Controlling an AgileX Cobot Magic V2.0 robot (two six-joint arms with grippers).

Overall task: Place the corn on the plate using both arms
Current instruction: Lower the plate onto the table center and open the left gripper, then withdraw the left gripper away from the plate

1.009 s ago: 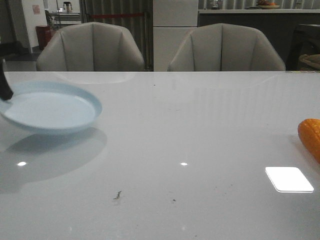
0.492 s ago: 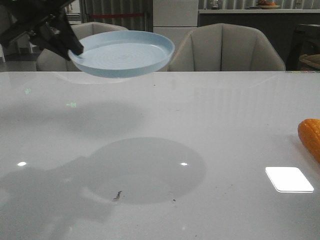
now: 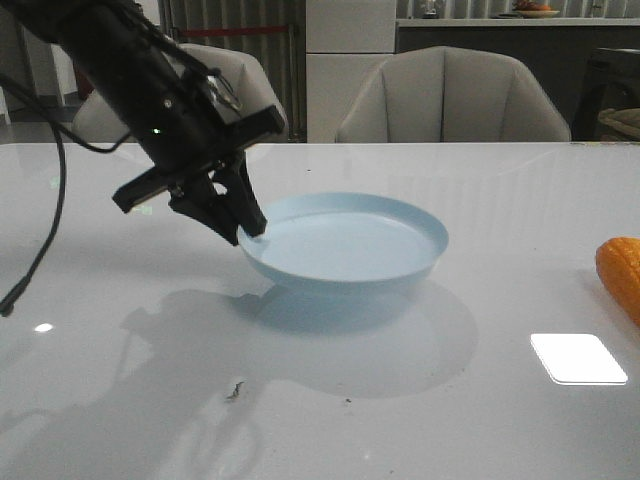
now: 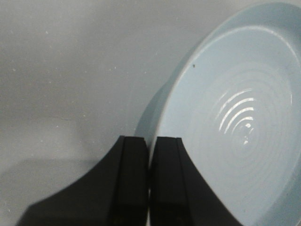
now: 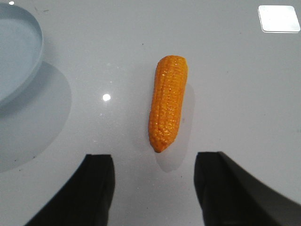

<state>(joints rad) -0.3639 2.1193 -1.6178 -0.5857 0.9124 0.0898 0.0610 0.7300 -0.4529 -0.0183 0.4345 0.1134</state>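
Observation:
The pale blue plate (image 3: pixel 345 245) sits low over the middle of the white table, and my left gripper (image 3: pixel 250 228) is shut on its left rim. In the left wrist view the two black fingers (image 4: pixel 134 155) pinch the plate's rim (image 4: pixel 162 117) edge-on. The orange corn (image 3: pixel 622 275) lies at the table's right edge, half out of the front view. In the right wrist view the corn (image 5: pixel 168 102) lies flat just ahead of my right gripper (image 5: pixel 154 165), which stands open with nothing between its fingers. The plate's edge (image 5: pixel 28 56) shows there too.
Two grey chairs (image 3: pixel 450 100) stand behind the table's far edge. A bright rectangular light reflection (image 3: pixel 578 358) lies on the tabletop at front right. A black cable (image 3: pixel 40 240) hangs down at the left.
The left arm has carried the plate from high at the back left down and to the right, to the table's middle. The corn has not moved.

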